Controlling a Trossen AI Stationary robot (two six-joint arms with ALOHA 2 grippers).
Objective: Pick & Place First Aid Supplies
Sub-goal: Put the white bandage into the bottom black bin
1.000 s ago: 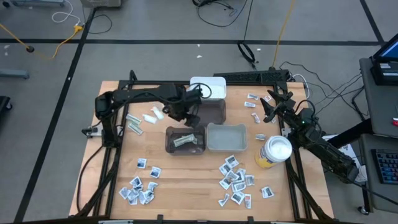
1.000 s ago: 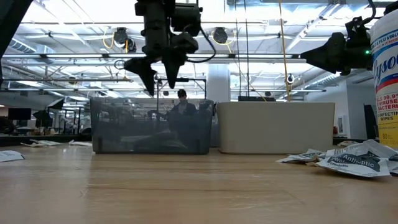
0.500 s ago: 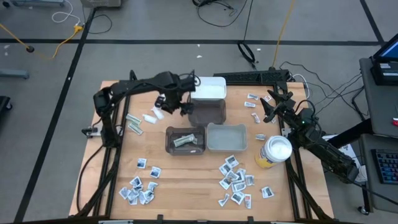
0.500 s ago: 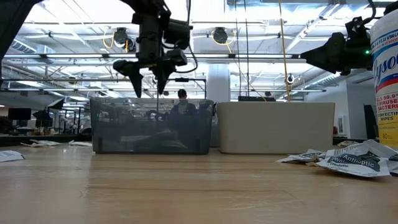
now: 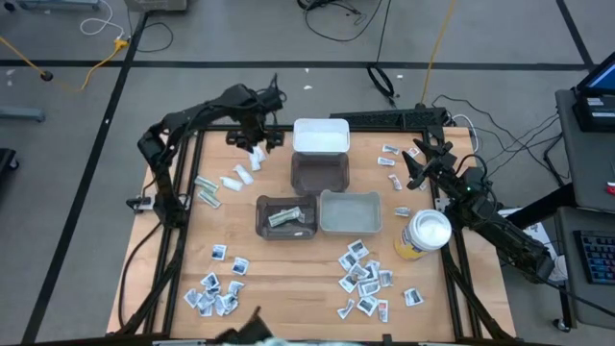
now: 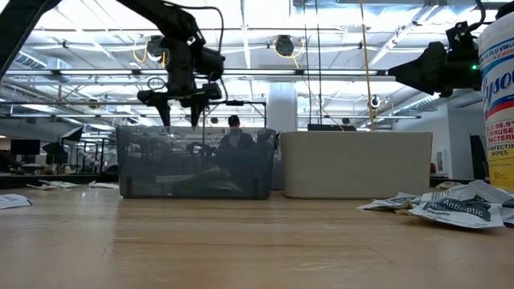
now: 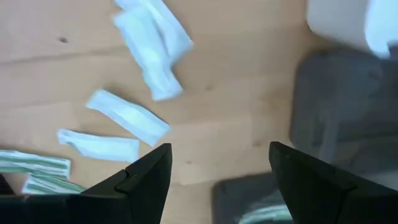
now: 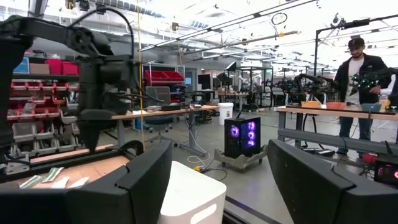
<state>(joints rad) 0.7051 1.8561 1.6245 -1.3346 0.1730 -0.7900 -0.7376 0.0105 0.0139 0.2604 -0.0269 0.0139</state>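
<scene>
While the right gripper [image 5: 415,161] waits open and empty near the table's [image 5: 288,269] right edge, the left gripper [image 5: 254,140] hangs open, holding nothing, over white strip wrappers [image 5: 236,177] near the far-left corner, square sachets [image 5: 365,274] piled along the near edge.

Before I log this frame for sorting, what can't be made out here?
- Print on the square sachets, high view: too small.
- Contents of the dark bin, low view: veiled by its tinted wall.
- Wipes canister, low view: cut by the frame edge.
- White strip wrappers, left wrist view: blurred.
</scene>
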